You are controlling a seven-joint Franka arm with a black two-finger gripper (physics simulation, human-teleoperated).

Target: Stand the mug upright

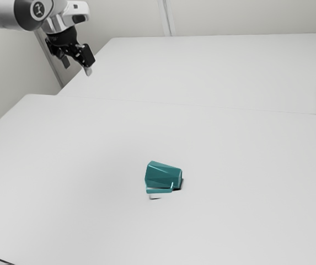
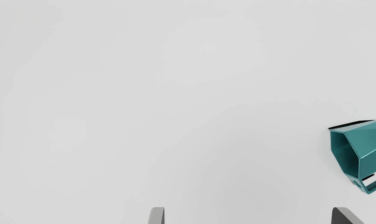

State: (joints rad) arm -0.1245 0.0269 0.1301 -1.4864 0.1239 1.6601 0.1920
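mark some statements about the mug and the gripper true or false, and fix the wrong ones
1. The mug lies on its side on the table. True.
2. The gripper is shut on the mug. False: its fingers stand apart, and the mug is away from them.
3. The mug's open mouth can be seen in the wrist view. True.
4. The mug has no handle. False: it has a handle along its side.
5. In the exterior view, the gripper is farther to that view's right than the mug. False: it is farther to that view's left.
6. The mug is teal. True.
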